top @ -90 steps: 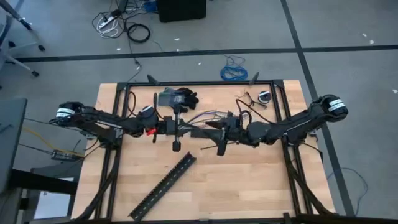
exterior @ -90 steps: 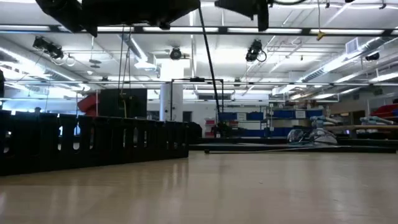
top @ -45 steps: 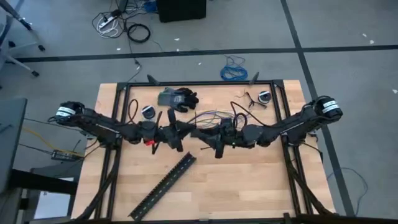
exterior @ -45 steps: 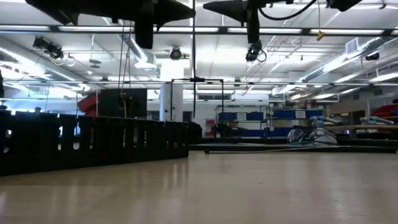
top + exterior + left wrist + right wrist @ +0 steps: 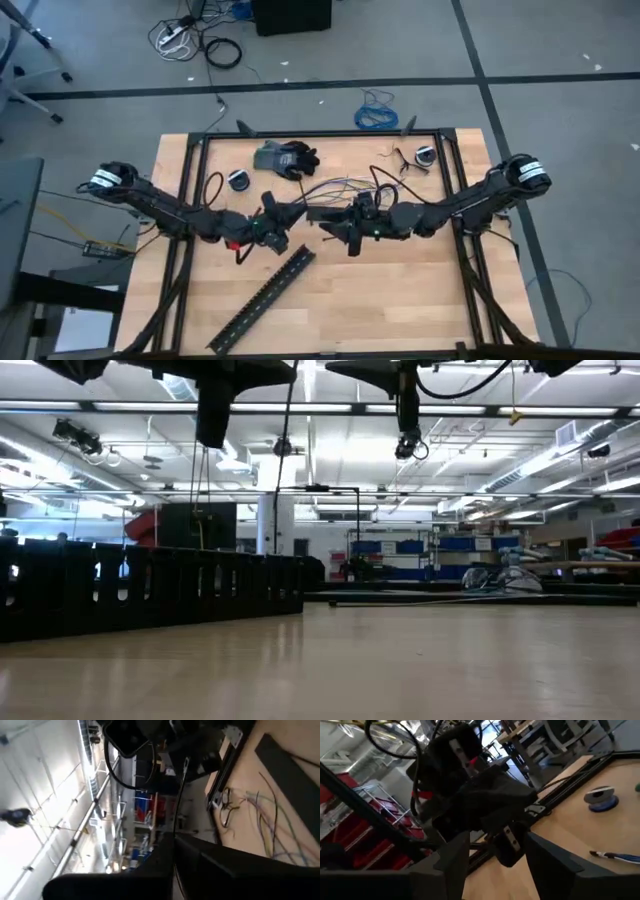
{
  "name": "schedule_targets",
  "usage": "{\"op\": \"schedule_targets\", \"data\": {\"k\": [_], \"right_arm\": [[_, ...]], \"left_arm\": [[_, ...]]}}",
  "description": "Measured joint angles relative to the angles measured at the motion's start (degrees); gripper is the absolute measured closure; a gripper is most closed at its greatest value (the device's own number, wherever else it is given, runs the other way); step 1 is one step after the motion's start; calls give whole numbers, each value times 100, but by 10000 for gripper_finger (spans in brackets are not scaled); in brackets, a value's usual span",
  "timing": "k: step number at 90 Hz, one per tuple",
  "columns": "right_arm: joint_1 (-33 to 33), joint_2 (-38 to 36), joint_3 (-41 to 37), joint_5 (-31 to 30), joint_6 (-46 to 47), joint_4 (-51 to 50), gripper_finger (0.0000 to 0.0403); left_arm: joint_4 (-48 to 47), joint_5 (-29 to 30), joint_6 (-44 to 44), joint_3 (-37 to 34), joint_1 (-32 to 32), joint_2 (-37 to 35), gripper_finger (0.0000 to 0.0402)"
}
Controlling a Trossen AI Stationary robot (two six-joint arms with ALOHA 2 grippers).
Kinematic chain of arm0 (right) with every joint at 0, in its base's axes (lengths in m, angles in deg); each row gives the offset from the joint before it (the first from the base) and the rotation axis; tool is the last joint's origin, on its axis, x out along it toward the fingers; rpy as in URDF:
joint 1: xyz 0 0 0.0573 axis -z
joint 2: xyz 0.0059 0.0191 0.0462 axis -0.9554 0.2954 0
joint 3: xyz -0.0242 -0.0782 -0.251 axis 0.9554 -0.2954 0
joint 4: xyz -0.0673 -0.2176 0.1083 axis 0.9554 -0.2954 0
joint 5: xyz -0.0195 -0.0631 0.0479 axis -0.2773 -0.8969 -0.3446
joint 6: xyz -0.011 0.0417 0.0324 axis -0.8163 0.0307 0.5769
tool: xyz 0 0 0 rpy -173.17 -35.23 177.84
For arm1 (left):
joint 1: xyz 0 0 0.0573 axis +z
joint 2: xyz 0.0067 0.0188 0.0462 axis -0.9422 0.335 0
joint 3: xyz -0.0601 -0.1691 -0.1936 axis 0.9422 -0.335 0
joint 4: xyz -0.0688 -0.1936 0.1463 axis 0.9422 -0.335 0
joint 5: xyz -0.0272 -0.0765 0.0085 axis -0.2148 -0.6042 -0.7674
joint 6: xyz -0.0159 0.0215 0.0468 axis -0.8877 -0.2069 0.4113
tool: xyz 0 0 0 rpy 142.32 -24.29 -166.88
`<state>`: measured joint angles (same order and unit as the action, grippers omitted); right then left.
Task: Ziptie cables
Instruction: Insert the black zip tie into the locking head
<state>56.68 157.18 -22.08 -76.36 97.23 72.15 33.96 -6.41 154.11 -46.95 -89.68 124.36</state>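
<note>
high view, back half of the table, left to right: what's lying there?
Small round spool → black glove → cables → second small spool. Nearer the front, left hand and right hand face each other at mid-table.

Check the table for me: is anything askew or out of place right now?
The cables lie loose and splayed, not bundled. A black slotted strip sits diagonally across the table. Both grippers, left and right, hang above the table centre.
</note>
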Motion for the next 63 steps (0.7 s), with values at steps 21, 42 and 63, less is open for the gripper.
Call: {"op": "schedule_targets", "data": {"k": [21,42,63], "right_arm": [[3,0,0,-2,125,-16,218],[-14,0,0,98,139,-58,224],[-259,-2,0,96,-125,-393,232]], "left_arm": [[61,3,808,142,-80,255,401],[491,314,1596,677,-66,1054,401],[1573,474,2373,719,-75,1244,401]]}}
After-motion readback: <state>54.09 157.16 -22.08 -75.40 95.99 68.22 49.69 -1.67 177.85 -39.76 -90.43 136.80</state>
